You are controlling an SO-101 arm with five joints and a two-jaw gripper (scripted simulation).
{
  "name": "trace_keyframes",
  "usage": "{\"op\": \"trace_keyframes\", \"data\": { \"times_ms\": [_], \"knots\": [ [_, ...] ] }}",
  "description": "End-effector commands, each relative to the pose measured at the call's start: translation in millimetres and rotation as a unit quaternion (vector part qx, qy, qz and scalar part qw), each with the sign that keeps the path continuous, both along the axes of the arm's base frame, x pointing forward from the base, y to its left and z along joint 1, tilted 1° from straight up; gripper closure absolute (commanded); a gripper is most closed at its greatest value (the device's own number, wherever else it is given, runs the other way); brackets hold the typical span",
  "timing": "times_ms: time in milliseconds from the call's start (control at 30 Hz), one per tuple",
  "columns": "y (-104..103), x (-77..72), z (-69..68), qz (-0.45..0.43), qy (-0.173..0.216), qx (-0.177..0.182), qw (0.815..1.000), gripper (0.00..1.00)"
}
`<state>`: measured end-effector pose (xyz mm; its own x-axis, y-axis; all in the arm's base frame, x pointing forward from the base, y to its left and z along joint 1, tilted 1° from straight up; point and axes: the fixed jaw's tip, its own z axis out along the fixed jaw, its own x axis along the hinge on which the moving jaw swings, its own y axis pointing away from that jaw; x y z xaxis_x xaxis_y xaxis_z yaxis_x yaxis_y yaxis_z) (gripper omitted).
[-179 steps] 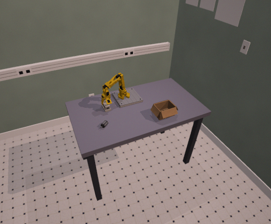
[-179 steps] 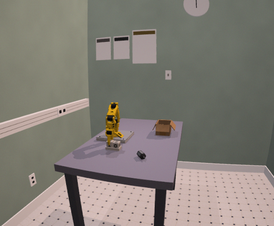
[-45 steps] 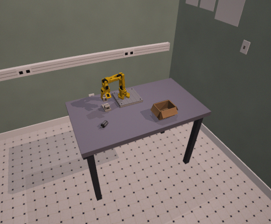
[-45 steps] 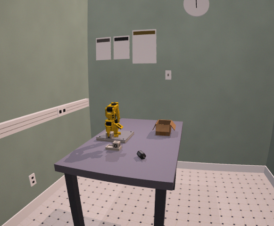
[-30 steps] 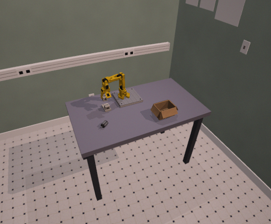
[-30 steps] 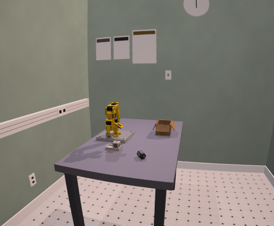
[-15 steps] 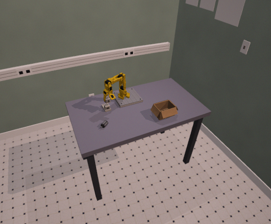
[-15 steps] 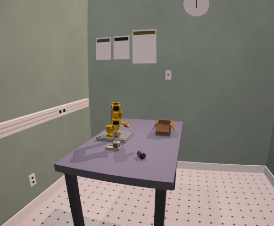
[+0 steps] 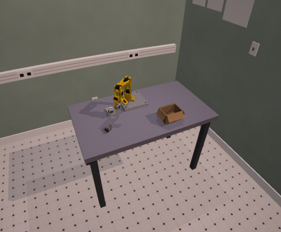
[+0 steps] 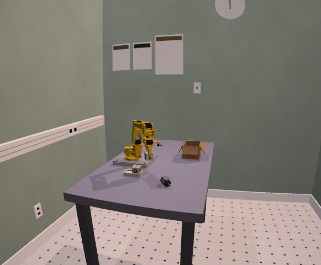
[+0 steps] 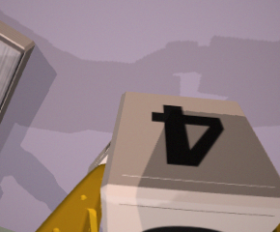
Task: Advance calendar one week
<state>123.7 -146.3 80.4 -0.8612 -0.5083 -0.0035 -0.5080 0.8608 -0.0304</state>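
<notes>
My gripper (image 9: pixel 117 106) is shut on a cream date cube (image 11: pixel 193 164), which fills the wrist view. The cube's upper face shows a black 4, seen upside down. I hold the cube low over the table, beside the front corner of the arm's base plate; it also shows in the exterior view (image 10: pixel 147 155). The beige calendar tray (image 9: pixel 107 110) lies on the table just left of the gripper, and the other cube (image 10: pixel 136 169) sits in it. A tan-rimmed corner of the base plate shows at the left edge of the wrist view.
The grey base plate (image 9: pixel 135 101) holds the yellow arm at the back of the table. A small black cylinder (image 9: pixel 107 128) lies in front of the tray. An open cardboard box (image 9: pixel 170 113) stands at the right side.
</notes>
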Motion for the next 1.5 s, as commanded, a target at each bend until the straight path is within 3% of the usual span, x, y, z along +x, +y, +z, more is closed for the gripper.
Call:
{"op": "trace_keyframes", "data": {
  "times_ms": [0,333,567,633,900,1467],
  "knots": [
    [2,3.3,-0.2,0.011,0.002,0.003,1.000,1.00],
    [10,13.4,0.0,0.045,0.002,0.003,0.999,1.00],
    [40,41.3,0.6,0.150,0.001,0.002,0.989,1.00],
    [40,41.3,0.6,0.150,0.001,0.002,0.989,1.00],
    [79,64.0,1.2,0.262,0.000,0.001,0.965,1.00],
    [88,68.3,-3.1,0.285,0.000,0.001,0.958,1.00]
  ]
}}
